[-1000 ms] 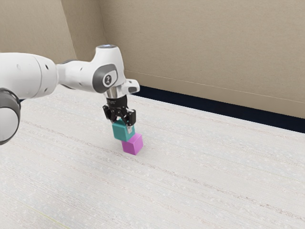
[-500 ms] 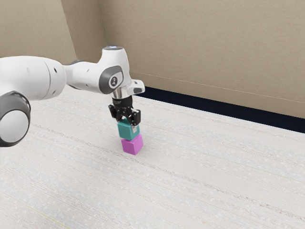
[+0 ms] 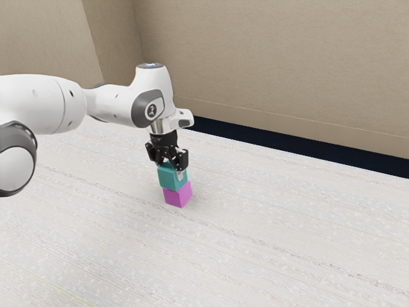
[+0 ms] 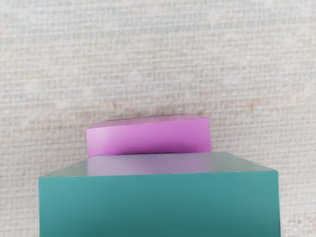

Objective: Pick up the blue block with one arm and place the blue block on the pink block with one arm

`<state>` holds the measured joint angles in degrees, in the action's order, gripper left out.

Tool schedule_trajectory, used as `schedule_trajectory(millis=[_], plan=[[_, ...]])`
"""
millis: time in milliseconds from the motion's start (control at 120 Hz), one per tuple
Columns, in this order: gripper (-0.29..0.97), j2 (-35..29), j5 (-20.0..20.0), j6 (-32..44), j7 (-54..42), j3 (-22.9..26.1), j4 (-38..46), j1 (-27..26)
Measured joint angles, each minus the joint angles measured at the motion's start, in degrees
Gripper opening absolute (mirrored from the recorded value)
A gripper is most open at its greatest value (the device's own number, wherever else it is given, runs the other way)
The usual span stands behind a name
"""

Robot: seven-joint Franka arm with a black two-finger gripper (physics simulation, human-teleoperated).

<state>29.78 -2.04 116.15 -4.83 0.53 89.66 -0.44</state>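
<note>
Change since earlier frames: the arm has carried the blue block (image 3: 169,177) toward the exterior view's right and lower. It now stands over the pink block (image 3: 178,194) instead of beside its upper corner.
Exterior view, jaws: pointing straight down, pinching the blue block from two sides near its top.
Exterior view, blue block: its lower face is at or just above the pink block's top; contact cannot be confirmed. It sits slightly toward the exterior view's left of centre.
Exterior view, tabletop (image 3: 287,224): carries the pink block.
Wrist view, blue block (image 4: 158,202): directly under the hand.
Wrist view, pink block (image 4: 148,136): a strip projects past the blue block's far edge, which suggests a small offset.
Step in hand: placement, judged nearly complete.
Procedure: trim the offset and lower slowly until the faces meet. Then spread the jaws without twisting and retract vertically.
Risk: releasing early or off-centre may tip the stack.
</note>
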Motion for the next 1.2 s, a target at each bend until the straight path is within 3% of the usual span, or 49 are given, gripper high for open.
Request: schedule_trajectory(millis=[558, 808, 1200], plan=[[0.37, 0.94, 0.43, 1.50, -0.55, 0.05, -0.60, 0.00], [0.58, 0.86, 0.16, 1.46, -0.76, 0.08, -0.69, 0.00], [0.66, -8.75, 0.67, -3.54, -0.98, 1.52, -2.22, -0.10]])
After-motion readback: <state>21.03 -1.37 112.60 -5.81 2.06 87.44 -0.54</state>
